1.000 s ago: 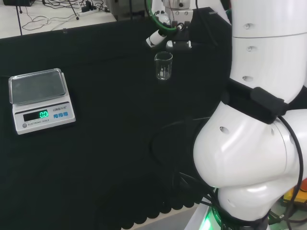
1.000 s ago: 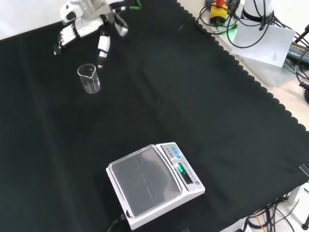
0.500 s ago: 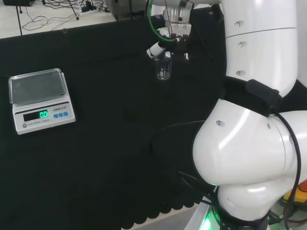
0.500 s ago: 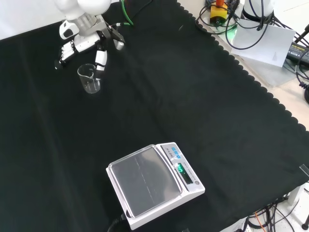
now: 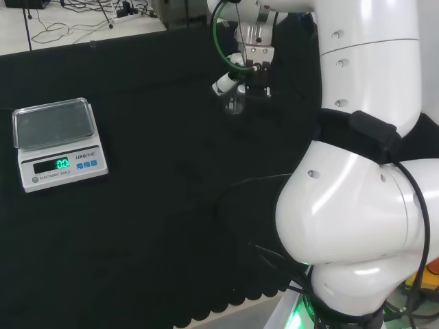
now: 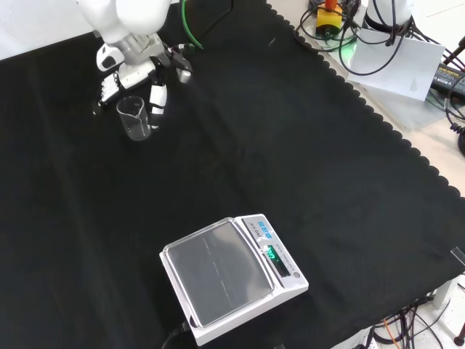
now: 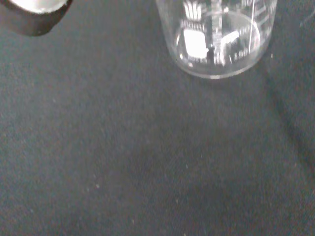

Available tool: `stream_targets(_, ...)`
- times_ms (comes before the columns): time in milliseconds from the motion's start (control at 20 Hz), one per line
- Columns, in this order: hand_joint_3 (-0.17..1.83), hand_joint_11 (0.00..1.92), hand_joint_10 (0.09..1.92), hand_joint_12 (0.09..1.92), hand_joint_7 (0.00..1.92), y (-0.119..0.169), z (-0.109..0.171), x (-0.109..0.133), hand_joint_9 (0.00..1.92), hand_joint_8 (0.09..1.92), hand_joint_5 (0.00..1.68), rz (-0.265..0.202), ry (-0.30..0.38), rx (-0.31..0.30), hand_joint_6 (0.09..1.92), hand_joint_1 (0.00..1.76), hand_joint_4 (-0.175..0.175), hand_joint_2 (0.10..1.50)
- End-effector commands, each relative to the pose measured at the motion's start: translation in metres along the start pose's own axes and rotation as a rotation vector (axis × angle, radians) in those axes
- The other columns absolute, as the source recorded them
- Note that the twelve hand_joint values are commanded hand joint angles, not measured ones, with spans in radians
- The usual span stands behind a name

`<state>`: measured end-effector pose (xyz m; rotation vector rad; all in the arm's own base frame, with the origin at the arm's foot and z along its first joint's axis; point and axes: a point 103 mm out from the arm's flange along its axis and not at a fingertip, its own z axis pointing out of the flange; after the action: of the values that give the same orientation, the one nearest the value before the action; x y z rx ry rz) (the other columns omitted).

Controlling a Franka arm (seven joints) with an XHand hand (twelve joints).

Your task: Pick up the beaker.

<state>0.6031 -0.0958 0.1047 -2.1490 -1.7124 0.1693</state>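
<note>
Beaker (image 6: 135, 118): clear glass, white printed graduations. Hand (image 6: 138, 73): white shells with black segments. Cloth (image 6: 305, 145): plain black, scalloped edge. Scale (image 6: 232, 280): white body, grey pan, green lit display, blue buttons. Cable (image 5: 218, 27) at the wrist: green. Arm links (image 5: 357, 205): glossy white, black band.

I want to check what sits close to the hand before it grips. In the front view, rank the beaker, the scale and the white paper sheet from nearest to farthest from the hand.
1. The beaker: right at the hand, between its fingers, upper left.
2. The scale: lower middle of the cloth.
3. The white paper sheet: off the cloth, upper right.
</note>
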Motion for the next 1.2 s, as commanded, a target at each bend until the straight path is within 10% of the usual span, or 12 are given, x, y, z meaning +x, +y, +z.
stream_targets(50,0.18,0.0,0.83,0.9,0.06,0.0057,0.0233,-0.0023,0.08,0.68,0.14,0.019,-0.009,0.044,0.09,0.65,0.0,0.74)
stream_targets(400,0.3,0.22,0.81,1.42,0.34,0.0068,0.0271,0.0021,0.43,0.81,0.4,0.071,-0.034,-0.023,0.13,0.92,0.027,0.73)
stream_targets(600,0.75,0.71,0.91,1.25,0.59,0.0075,0.0269,0.0049,0.76,1.15,0.47,0.085,-0.038,-0.073,1.1,1.11,0.002,0.65)
stream_targets(850,0.53,1.07,1.21,1.05,0.69,0.0081,0.026,0.0057,0.88,1.48,0.75,0.092,-0.032,-0.111,1.35,1.12,-0.15,0.93)
stream_targets(1000,0.48,1.16,1.26,0.99,0.8,0.0086,0.0246,0.0053,0.91,1.46,0.75,0.095,-0.032,-0.123,1.36,1.16,-0.033,0.99)
stream_targets(1200,0.55,1.2,1.28,0.96,0.84,0.0075,0.0234,0.0057,0.94,1.47,0.76,0.099,-0.032,-0.135,1.36,1.18,-0.014,0.96)
